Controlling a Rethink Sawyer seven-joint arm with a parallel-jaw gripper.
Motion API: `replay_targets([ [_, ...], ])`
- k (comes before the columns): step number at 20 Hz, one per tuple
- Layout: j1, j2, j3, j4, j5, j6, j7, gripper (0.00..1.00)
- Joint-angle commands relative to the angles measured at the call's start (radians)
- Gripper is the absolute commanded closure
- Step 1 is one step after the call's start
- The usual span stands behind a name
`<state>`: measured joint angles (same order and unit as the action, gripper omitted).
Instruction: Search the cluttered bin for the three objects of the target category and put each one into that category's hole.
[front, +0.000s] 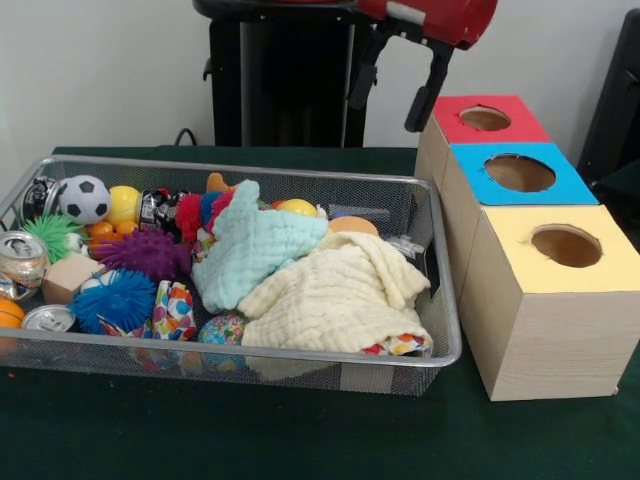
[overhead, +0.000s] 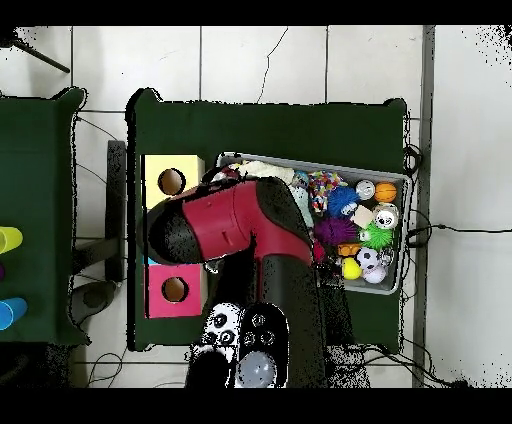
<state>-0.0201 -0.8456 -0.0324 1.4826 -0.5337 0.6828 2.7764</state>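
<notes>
A wire mesh bin (front: 442, 300) holds a jumble of toys. Among them are a soccer ball (front: 84, 198), a yellow ball (front: 124, 205), spiky balls in purple (front: 148, 252), blue (front: 115, 298) and green (front: 50, 232), a wooden block (front: 70, 275) and two cans (front: 20, 260). A mint cloth (front: 255, 250) and a pale yellow cloth (front: 335, 295) cover the bin's right half. Right of the bin stand three boxes with round holes, topped red (front: 450, 112), blue (front: 480, 185) and yellow (front: 520, 255). The gripper (front: 422, 110) hangs as a dark shape above the bin's right end, holding nothing I can see.
In the overhead view the red arm (overhead: 230, 225) hides the blue box and the bin's end nearest the boxes. The yellow box (overhead: 155, 182) and red box (overhead: 158, 290) show on either side of it. Green cloth covers the table (front: 300, 440).
</notes>
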Motion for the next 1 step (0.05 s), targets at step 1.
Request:
replay_targets([
  [1, -0.005, 0.056, -0.014, 0.054, -0.090, -0.009, -0.086, 0.00],
])
